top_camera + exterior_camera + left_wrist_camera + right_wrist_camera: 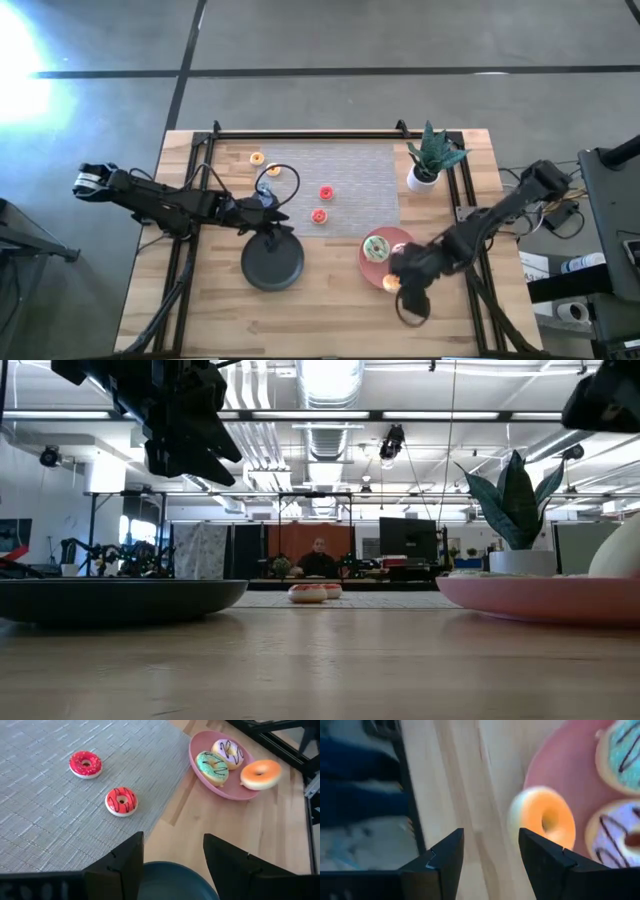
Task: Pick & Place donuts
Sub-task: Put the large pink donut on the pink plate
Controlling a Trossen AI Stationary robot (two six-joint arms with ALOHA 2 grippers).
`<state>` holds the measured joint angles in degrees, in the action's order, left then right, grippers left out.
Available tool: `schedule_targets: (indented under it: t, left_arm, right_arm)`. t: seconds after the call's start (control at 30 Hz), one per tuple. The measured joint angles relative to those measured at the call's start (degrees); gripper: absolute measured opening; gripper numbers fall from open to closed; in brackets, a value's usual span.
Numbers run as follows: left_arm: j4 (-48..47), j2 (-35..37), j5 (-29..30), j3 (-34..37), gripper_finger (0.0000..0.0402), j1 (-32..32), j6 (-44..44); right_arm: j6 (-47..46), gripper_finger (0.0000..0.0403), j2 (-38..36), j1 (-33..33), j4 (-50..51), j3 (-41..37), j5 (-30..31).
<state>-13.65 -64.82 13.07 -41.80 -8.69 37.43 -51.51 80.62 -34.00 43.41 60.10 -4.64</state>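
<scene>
My left gripper (pixel 172 855) hangs open above the round black plate (pixel 272 262), near the grey mat's near edge. Two red donuts (pixel 85 764) (pixel 121 801) lie flat on that mat. My right gripper (pixel 490 855) is open, over bare wood just beside the pink plate (pixel 565 770). An orange donut (pixel 545 817) rests tilted on that plate's rim (pixel 390 282). A green iced donut (pixel 211 767) and a pale donut with dark stripes (pixel 227 751) lie inside the pink plate. Two small yellow-orange donuts (pixel 257 157) (pixel 273 170) sit near the mat's far left corner.
A potted plant (pixel 424 178) stands by the mat's far right corner. The grey mat (pixel 340 170) covers the table's far middle. Black frame rails (pixel 300 133) run along the far edge and both sides. Bare wood (pixel 320 320) spreads along the near side.
</scene>
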Motion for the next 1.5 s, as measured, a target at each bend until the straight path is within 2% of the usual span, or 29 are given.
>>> schedule_targets:
  t: [0.07, 0.2, 0.37, 0.53, 0.83, 1.03, 1.13, 1.27, 1.5]
  left_arm:
    - [0.0, 0.0, 0.4, 0.0, 0.0179, 0.0, 0.0]
    - [0.1, 0.0, 0.7, 0.6, 0.0179, 0.0, 0.0]
    - [0.2, 0.0, 0.7, 1.0, 0.0179, 0.0, 0.4]
    - [0.7, 0.0, 1.3, 1.0, 0.0179, 0.0, 0.5]
    - [1.5, 0.0, 1.4, 1.0, 0.0179, 0.0, 1.0]
    - [1.5, 0.0, 1.4, 1.0, 0.0179, 0.0, 1.2]
    - [1.5, 0.0, 1.4, 1.0, 0.0179, 0.0, 1.2]
    - [1.5, 0.0, 1.4, 1.0, 0.0179, 0.0, 1.2]
    - [1.5, 0.0, 1.4, 1.0, 0.0179, 0.0, 1.2]
  right_arm:
    - [2.9, 0.0192, 3.9, -2.4, 4.5, 3.9, 1.0]
    - [4.9, 0.0196, 11.9, -6.3, 15.7, 12.4, 8.7]
    - [5.5, 0.0196, 18.4, -10.0, 21.2, 19.4, 17.5]
    - [3.8, 0.02, 20.6, -11.5, 21.3, 19.3, 17.4]
    - [3.5, 0.023, 22.8, -11.4, 21.2, 17.6, 18.8]
    - [2.9, 0.0233, 23.3, -11.0, 20.8, 15.2, 19.4]
    - [2.3, 0.0217, 23.2, -10.1, 20.9, 13.9, 19.7]
    - [2.9, 0.0176, 23.1, -8.1, 20.7, 12.8, 19.6]
    - [3.5, 0.0065, 21.3, -4.5, 15.7, 12.7, 17.2]
